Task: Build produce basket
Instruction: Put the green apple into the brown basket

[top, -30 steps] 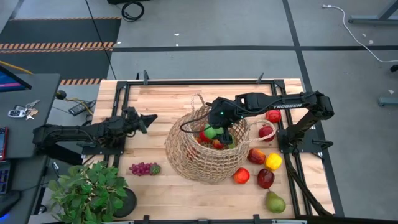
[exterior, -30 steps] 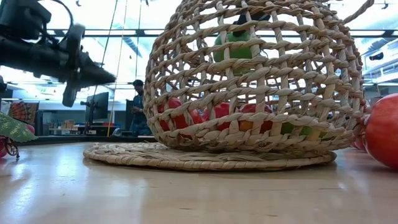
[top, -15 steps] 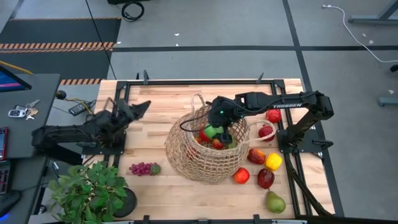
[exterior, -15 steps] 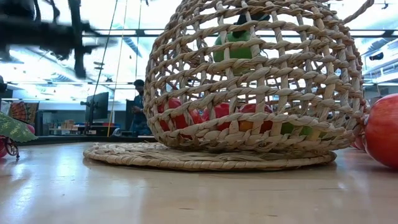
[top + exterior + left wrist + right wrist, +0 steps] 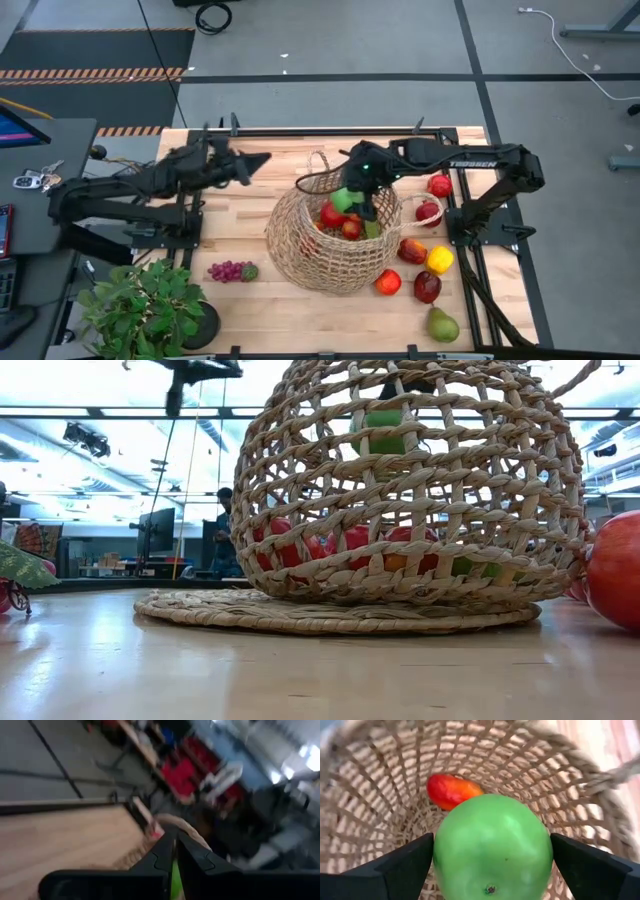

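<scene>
The tan open-weave basket (image 5: 335,245) stands mid-table on its woven base (image 5: 330,615), with red fruits (image 5: 333,216) and a green one inside. My right gripper (image 5: 357,197) is wide open around a green apple (image 5: 342,198) in the basket's mouth; the apple shows through the weave in the low view (image 5: 385,432). My left gripper (image 5: 258,160) is shut and empty, high above the table left of the basket, and also shows in the low view (image 5: 200,370). Loose produce lies right of the basket: red apples (image 5: 440,186), a yellow pepper (image 5: 438,260) and a pear (image 5: 442,325). Purple grapes (image 5: 229,270) lie on its left. My right gripper has the green apple (image 5: 492,845) between its two fingers (image 5: 405,865), one on each side (image 5: 442,855). The fingers come from above, slanting down into the basket's mouth. The apple hangs clear above the red fruit (image 5: 451,790) on the basket's bottom.
A potted green plant (image 5: 150,305) stands at the near left corner. More red fruit (image 5: 412,251) lies close to the basket's right side, and a big red one shows at the right in the low view (image 5: 615,570). The basket's looped handle (image 5: 318,160) sticks up at the far side.
My left gripper has risen and swung toward the far edge and toward the basket, staying shut. My right gripper has shifted a little toward the far edge with the green apple still in its fingers.
</scene>
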Controlling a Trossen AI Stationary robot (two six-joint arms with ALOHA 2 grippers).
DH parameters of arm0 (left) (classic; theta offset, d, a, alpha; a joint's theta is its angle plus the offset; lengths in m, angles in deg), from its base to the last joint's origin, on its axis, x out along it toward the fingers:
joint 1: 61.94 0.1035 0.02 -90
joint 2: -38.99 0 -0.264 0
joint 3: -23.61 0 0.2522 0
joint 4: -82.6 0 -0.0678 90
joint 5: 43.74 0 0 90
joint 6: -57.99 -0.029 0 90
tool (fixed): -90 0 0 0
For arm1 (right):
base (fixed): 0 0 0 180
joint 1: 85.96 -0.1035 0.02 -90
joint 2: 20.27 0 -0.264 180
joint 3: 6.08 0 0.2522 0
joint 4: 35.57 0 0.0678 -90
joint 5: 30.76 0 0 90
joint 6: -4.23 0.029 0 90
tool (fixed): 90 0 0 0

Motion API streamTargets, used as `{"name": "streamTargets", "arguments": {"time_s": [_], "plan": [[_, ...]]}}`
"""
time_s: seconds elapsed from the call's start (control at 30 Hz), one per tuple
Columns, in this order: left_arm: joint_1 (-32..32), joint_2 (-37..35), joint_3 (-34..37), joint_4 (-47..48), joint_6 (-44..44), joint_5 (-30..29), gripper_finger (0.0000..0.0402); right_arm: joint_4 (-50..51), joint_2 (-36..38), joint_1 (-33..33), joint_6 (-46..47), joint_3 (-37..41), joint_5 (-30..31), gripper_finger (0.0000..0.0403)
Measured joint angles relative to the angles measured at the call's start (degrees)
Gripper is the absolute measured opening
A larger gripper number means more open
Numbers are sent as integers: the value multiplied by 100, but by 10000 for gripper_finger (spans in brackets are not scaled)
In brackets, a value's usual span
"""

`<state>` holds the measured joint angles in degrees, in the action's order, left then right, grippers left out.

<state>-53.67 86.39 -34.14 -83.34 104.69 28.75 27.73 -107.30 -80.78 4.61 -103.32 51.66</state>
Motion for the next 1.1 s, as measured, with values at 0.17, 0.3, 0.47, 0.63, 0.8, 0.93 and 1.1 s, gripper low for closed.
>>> {"name": "streamTargets", "arguments": {"time_s": [0.17,0.3,0.47,0.63,0.8,0.93,1.1], "plan": [[-140,1074,-1215,990,-280,225,19,-5,427,28,258,0,2,400],[-284,1804,-2250,1196,-979,235,12,-4,693,34,357,0,133,400],[-340,2633,-3406,1371,-1860,237,12,11,888,32,418,0,181,400],[-445,3402,-4303,1877,-2235,270,12,10,1031,34,600,0,177,400],[-637,4037,-4908,2127,-2308,295,12,-42,1035,32,720,0,157,400],[-785,4371,-5180,2277,-2288,287,11,-167,1043,32,759,1,178,400],[-897,4563,-5222,2365,-2181,292,11,-412,1123,30,763,2,163,400]]}}
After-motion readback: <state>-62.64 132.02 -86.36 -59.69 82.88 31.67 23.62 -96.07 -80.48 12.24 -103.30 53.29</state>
